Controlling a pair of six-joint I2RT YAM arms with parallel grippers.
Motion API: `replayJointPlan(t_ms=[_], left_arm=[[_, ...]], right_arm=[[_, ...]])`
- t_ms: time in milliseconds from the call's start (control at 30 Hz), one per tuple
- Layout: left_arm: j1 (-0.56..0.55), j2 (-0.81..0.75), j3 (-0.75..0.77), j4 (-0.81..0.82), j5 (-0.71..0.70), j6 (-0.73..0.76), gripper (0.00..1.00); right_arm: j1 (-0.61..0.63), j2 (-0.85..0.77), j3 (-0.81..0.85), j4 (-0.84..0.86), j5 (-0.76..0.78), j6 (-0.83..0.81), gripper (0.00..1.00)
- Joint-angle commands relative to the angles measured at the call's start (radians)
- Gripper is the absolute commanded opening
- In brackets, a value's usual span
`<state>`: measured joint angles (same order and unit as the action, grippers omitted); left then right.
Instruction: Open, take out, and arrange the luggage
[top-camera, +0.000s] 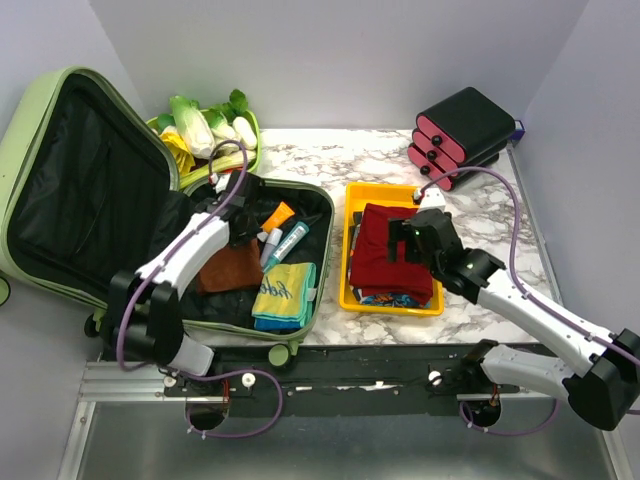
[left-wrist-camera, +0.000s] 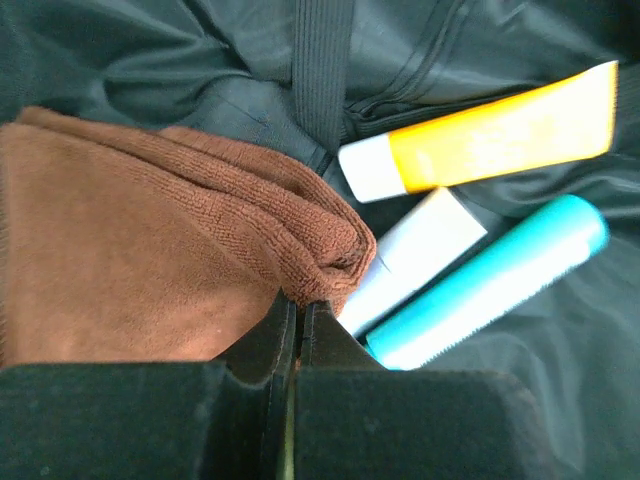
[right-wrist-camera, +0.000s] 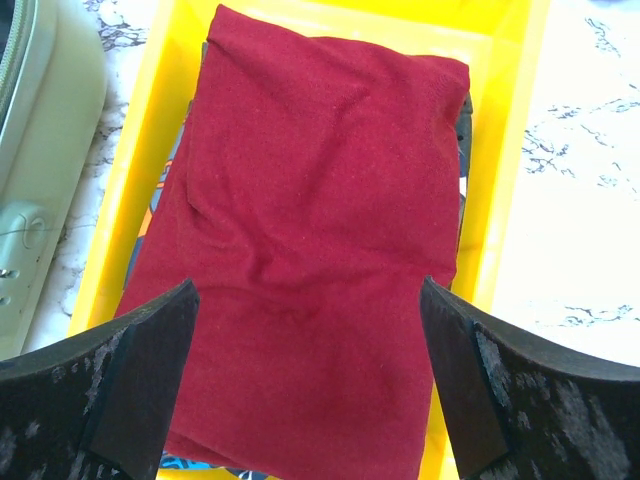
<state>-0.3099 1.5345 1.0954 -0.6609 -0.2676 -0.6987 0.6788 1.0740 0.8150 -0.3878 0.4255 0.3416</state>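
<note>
Marble table (top-camera: 330, 150): left pincer (left-wrist-camera: 300, 312) closed against brown towel (left-wrist-camera: 150, 250) in luggage (top-camera: 80, 190); right pincer (right-wrist-camera: 308, 300) gapes over red cloth (right-wrist-camera: 320, 180).

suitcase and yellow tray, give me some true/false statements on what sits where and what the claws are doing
1. The luggage lies open with its lid raised. True.
2. The right claw is open above the red cloth, which lies in the yellow tray. True.
3. The left claw is wide open. False: it is shut, at the edge of the brown towel.
4. The orange tube lies in the yellow tray. False: it is inside the luggage, beside a white tube.
</note>
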Motion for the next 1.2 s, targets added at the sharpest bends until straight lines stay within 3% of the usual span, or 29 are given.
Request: replayJointPlan(t_ms=[0,267,367,500,633,700,833,1167], left_arm=[[-0.003,-0.187,-0.042,0.044,-0.001,0.005,0.0],[-0.001,-0.353,-0.06,0.053,0.039,-0.008,0.0],[-0.001,-0.408,-0.078,0.081,0.068,-0.031,0.0],[-0.005,-0.425,-0.098,0.129,0.111,-0.051,0.0],[-0.006,-0.386,-0.101,0.141,0.125,-0.081,0.0],[-0.006,-0.363,-0.098,0.138,0.131,-0.11,0.0],[-0.011,-0.333,-0.088,0.129,0.125,-0.157,0.0],[-0.014,-0.289,-0.055,0.093,0.111,-0.223,0.0]], right_arm=[[-0.004,-0.037,-0.023,-0.014,0.024,0.023,1.0],[-0.004,-0.088,-0.039,-0.028,0.025,0.037,1.0],[-0.004,-0.108,-0.039,-0.01,-0.04,-0.008,1.0],[-0.002,-0.109,-0.034,0.11,-0.324,-0.079,1.0],[0.005,-0.043,-0.033,0.358,-0.703,0.036,1.0],[0.027,0.044,-0.033,0.527,-0.763,0.111,1.0],[0.145,0.232,0.104,0.524,-0.679,0.099,1.0],[0.245,0.619,0.341,0.656,-0.562,0.132,1.0]])
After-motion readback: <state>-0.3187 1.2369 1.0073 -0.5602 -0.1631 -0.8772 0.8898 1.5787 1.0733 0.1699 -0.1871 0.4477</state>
